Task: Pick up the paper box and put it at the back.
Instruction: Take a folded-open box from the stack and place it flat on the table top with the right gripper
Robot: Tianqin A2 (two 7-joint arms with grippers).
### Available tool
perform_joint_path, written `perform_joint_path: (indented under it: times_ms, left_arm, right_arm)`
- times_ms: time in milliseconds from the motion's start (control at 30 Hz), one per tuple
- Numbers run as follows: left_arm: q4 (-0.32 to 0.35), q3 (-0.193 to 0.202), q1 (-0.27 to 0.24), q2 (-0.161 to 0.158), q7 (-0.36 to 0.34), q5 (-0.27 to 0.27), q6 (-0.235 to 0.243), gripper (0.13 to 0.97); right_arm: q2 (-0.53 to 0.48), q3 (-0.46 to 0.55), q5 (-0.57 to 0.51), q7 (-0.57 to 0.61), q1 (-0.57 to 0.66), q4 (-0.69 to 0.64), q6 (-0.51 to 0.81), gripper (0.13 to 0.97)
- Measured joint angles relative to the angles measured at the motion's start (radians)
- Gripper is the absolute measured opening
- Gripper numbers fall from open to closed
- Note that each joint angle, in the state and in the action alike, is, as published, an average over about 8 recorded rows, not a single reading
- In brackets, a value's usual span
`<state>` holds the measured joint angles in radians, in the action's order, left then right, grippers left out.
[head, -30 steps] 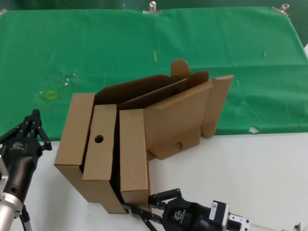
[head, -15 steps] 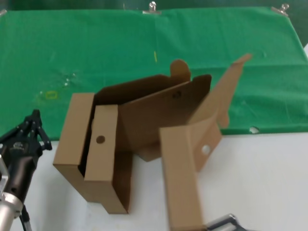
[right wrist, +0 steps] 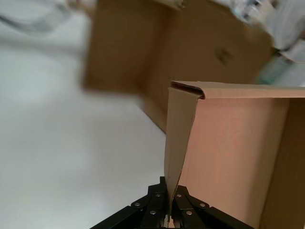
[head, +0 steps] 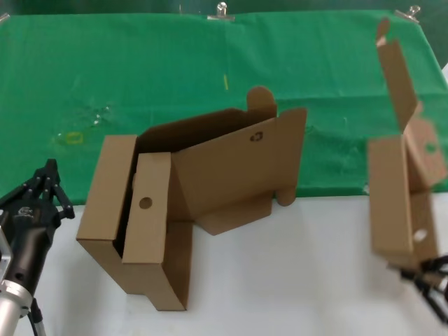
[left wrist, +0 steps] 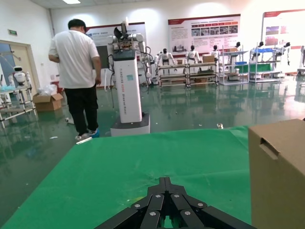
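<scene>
Paper box [head: 400, 175] hangs in the air at the right edge of the head view, lifted clear of the white counter [head: 294, 280]. Its long axis runs nearly vertical, with the body's lower end down over the counter's right side and its opened lid rising toward the far edge of the green cloth [head: 175, 77]. The lid's tip leans a little to the left, ending in a small rounded tab. A small round hole shows in the lower part of the body and another in a side flap partway up. The box is blurred in the head view, so the finer folds are hard to read.

The right tool [head: 428, 274] sits just below the box at the lower right corner of the head view. In the right wrist view the right tool [right wrist: 169, 210] is clenched on one thin cardboard wall of the box [right wrist: 233, 157], the wall edge standing straight up from between the closed fingers.

The left tool [head: 43, 187] rests at the left edge of the head view, over the boundary between cloth and counter, apart from every box. In its own wrist view its fingers [left wrist: 164, 202] are drawn together with nothing between them.

Two more brown cartons stand side by side left of the middle, straddling the cloth's near edge. Metal clips [head: 222, 10] pin the cloth's far edge.
</scene>
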<state>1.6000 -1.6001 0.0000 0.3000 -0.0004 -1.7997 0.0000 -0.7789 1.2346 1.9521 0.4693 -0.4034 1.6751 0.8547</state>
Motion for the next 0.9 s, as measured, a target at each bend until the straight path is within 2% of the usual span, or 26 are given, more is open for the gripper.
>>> perform_joint_path:
  times_ms: [133, 333, 600, 900]
  left_arm:
    - [0.000, 0.000, 0.000, 0.000, 0.000, 0.000, 0.000, 0.142]
    - [0.000, 0.000, 0.000, 0.000, 0.000, 0.000, 0.000, 0.142]
    - [0.000, 0.000, 0.000, 0.000, 0.000, 0.000, 0.000, 0.142]
    - [0.000, 0.000, 0.000, 0.000, 0.000, 0.000, 0.000, 0.142]
  right_arm:
    - [-0.011, 0.060, -0.111, -0.027, 0.115, -0.059, -0.137, 0.149]
    - [0.002, 0.228, -0.295, -0.069, 0.339, -0.176, -0.267, 0.149]
    - [0.067, 0.437, -0.516, -0.132, 0.599, -0.358, -0.321, 0.149]
    - [0.123, 0.562, -0.637, -0.181, 0.764, -0.500, -0.340, 0.162]
